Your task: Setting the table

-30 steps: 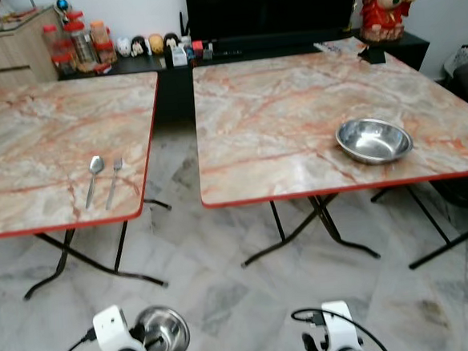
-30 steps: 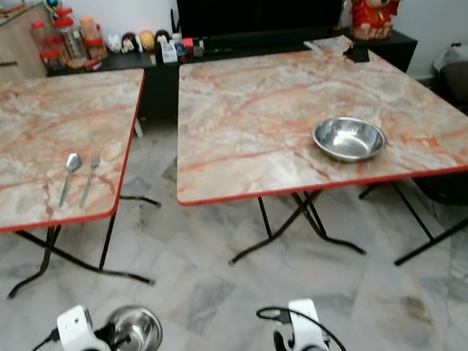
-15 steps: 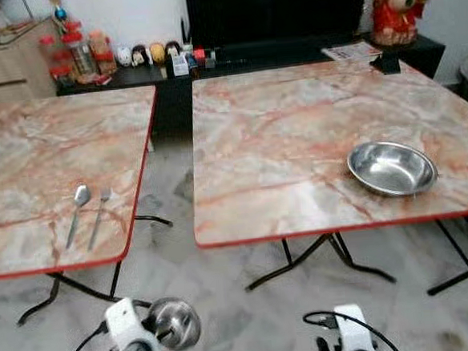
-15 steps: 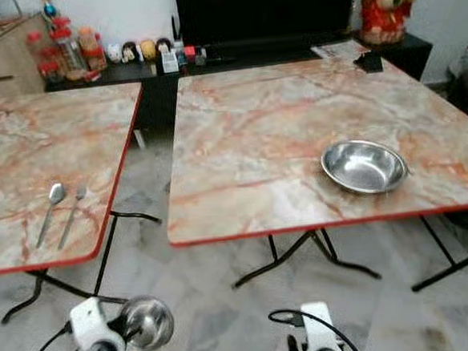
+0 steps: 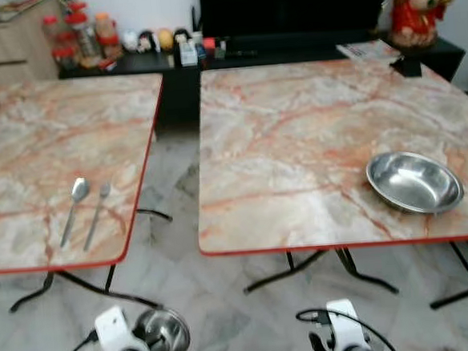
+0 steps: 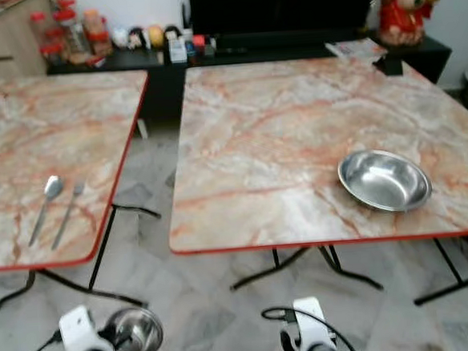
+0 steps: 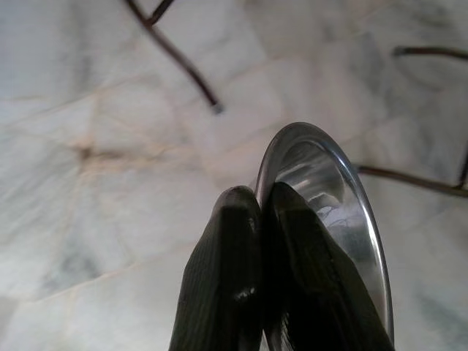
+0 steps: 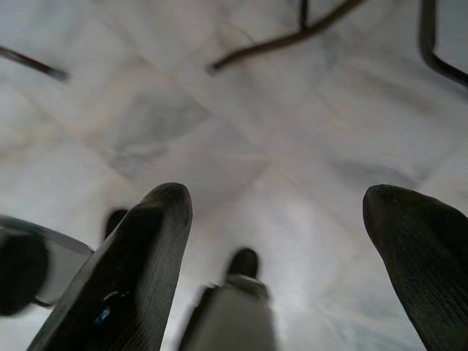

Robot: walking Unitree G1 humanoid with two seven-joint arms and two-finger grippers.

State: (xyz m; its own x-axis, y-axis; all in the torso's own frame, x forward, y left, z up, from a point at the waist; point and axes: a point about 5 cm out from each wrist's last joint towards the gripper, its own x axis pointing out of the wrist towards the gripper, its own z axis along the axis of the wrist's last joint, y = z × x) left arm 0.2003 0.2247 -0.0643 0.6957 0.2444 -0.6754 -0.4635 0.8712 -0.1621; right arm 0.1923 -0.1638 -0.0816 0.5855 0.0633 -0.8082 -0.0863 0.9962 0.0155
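Two marble-top folding tables stand before me. A spoon [image 5: 74, 204] and a fork [image 5: 97, 214] lie side by side near the front edge of the left table [image 5: 23, 150]. A steel bowl [image 5: 414, 181] rests on the right table [image 5: 296, 139] near its front right corner. My left gripper [image 7: 259, 212] hangs low over the floor, shut on the rim of a second small steel bowl [image 5: 166, 333]. My right gripper [image 8: 281, 212] is open with nothing between its fingers [image 8: 139, 248], also low above the floor.
A gap of tiled floor [image 5: 178, 179] runs between the two tables. Behind them stands a dark low cabinet [image 5: 209, 53] with jars, small figures and a television. A red statue [image 5: 415, 6] sits at the back right. Black table legs [image 5: 321, 270] cross under the tabletops.
The whole view has shifted as I move; both tables sit slightly differently in the picture. The left gripper still holds the small bowl and the right gripper stays open.
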